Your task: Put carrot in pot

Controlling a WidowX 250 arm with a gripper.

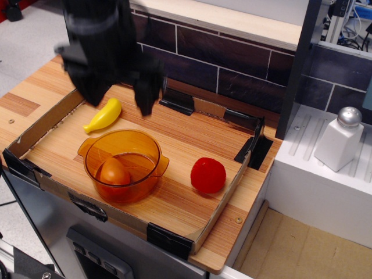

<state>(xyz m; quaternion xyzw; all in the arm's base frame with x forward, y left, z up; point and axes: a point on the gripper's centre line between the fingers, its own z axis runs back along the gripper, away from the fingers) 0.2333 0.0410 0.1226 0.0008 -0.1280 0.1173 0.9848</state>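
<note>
Above the pot (152,152), pincer (118,93) gapes wide, empty.

end effector (116,99): motion-blurred | arm: cropped at top edge

Orange carrot (114,172) inside amber pot (150,148).

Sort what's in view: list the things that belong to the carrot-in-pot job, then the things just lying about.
Job items:
carrot, lying inside the pot
pot
gripper, open above the tray

Lying about:
yellow banana toy
red tomato toy
white shaker
</note>
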